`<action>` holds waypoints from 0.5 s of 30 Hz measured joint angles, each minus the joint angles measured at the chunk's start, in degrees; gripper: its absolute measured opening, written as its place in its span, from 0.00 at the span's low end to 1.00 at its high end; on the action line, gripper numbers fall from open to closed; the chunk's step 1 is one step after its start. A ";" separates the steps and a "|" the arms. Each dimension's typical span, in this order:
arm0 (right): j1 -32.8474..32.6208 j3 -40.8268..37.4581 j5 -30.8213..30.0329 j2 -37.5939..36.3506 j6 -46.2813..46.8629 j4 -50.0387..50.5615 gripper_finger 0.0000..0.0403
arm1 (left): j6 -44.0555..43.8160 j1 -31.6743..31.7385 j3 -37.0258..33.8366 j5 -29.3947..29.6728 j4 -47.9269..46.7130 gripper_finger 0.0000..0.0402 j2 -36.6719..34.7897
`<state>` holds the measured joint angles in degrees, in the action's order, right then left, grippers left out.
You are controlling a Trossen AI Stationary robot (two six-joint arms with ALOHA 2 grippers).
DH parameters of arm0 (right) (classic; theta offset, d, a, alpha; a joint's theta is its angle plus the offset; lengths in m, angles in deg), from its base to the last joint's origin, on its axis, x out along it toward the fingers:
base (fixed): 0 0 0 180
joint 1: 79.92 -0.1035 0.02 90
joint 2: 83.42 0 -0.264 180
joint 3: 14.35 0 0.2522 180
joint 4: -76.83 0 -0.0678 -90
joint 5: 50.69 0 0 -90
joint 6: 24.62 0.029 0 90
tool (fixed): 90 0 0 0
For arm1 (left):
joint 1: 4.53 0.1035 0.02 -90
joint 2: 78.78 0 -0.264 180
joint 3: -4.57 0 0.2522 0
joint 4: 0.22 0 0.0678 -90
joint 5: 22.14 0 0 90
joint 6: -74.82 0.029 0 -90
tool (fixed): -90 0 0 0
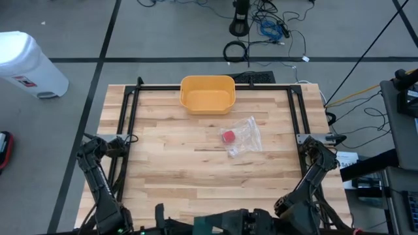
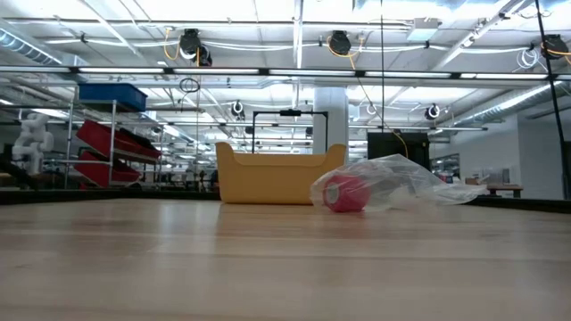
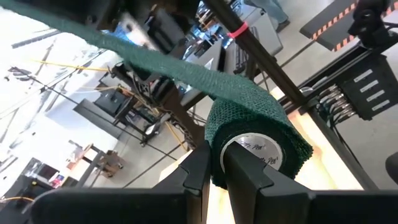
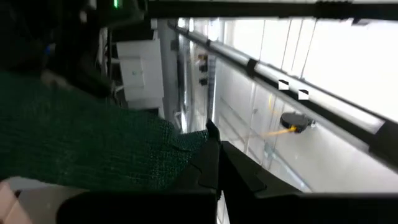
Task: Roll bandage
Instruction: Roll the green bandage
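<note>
Left gripper [image 3: 214, 168] pinches a dark green mesh bandage roll [image 3: 258, 134], right gripper [image 4: 214, 165] clamps its loose green strip end [image 4: 93, 143], both at table's near edge.

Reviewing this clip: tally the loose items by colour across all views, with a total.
Yellow: 1, yellow plastic bin
Red: 1, small red roll at the bag
Clear: 1, crumpled clear plastic bag
Green: 1, dark green mesh bandage roll, clamped by the left gripper, its loose end pinched in the right gripper
Total: 4
</note>
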<state>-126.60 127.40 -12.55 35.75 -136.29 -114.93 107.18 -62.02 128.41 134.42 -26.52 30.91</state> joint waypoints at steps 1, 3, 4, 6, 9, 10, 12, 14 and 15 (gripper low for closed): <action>0.03 0.00 -1.09 -0.01 0.03 -0.01 0.00 | 0.00 -0.15 0.00 -0.02 -0.02 0.12 0.00; 0.10 0.00 -3.16 0.00 -0.01 0.07 0.00 | 0.10 -0.65 0.00 0.00 -0.06 0.12 0.00; 0.20 0.00 -3.88 0.00 -0.01 0.11 0.00 | 0.57 -0.95 0.00 0.02 0.01 0.12 0.00; 0.28 0.00 -4.81 0.00 0.01 0.04 0.00 | 1.32 -1.69 0.00 0.12 0.07 0.12 0.00; 0.34 0.00 -5.05 0.00 0.34 0.11 0.00 | 1.46 -2.57 0.00 -0.02 0.04 0.12 0.00; 0.38 0.00 -5.05 0.00 0.77 0.12 0.00 | 1.55 -2.73 0.00 -0.06 0.05 0.12 0.00; 0.50 0.00 -5.06 0.00 2.30 0.10 0.00 | 2.49 -3.17 0.00 -0.08 0.05 0.12 0.00; 0.78 0.00 -5.11 0.00 4.54 0.23 0.00 | 3.01 -3.49 0.00 -0.10 0.04 0.12 0.00; 0.90 0.00 -5.11 0.00 5.75 0.67 0.00 | 3.04 -3.64 0.00 -0.09 0.05 0.12 0.00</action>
<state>-125.70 127.40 -17.66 35.75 -130.54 -114.26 110.23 -65.66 128.41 134.33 -26.47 30.91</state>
